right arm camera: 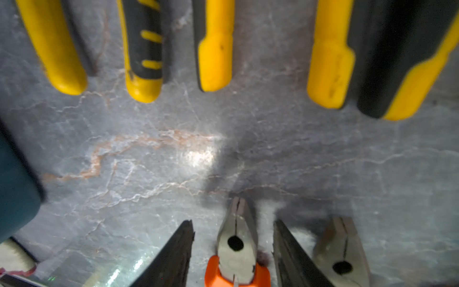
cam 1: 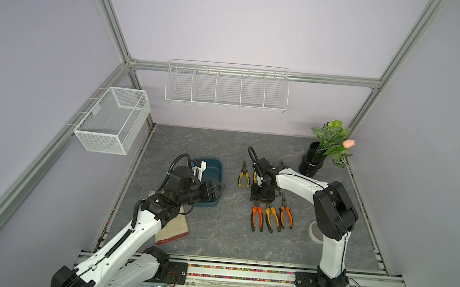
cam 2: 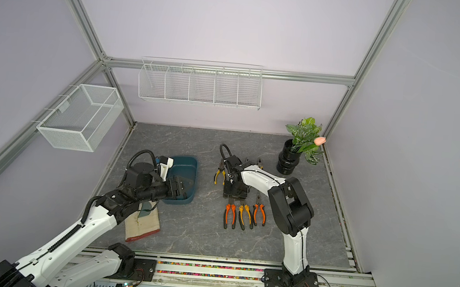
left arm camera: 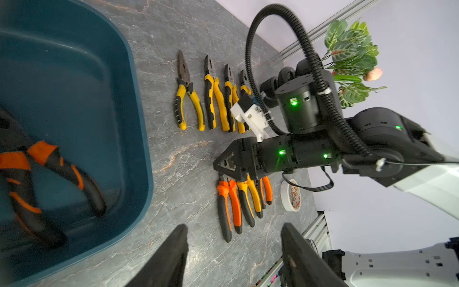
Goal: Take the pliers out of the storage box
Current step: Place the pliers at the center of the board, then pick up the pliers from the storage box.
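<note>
The dark teal storage box [cam 1: 216,169] [left arm camera: 74,74] sits left of centre, and one pair of orange-and-black pliers [left arm camera: 49,174] lies in it. My left gripper [cam 1: 218,192] [left arm camera: 234,225] hovers open over the box's right rim, with nothing between its fingers. Yellow-handled pliers [left arm camera: 188,99] [cam 1: 244,174] lie in a far row on the table. A nearer row holds orange pliers [cam 1: 257,217], yellow pliers [cam 1: 270,217] and orange pliers [cam 1: 286,214]. My right gripper [cam 1: 260,202] [right arm camera: 233,221] is open and straddles the metal head of the leftmost orange pliers [right arm camera: 236,244], with a gap on both sides.
A white tape roll [cam 1: 314,230] lies by the right arm's base. A black vase with a plant [cam 1: 313,163] stands at the back right. A folded cloth [cam 1: 171,227] lies under the left arm. A wire mesh basket [cam 1: 113,120] and a long wire rack [cam 1: 225,87] hang on the walls.
</note>
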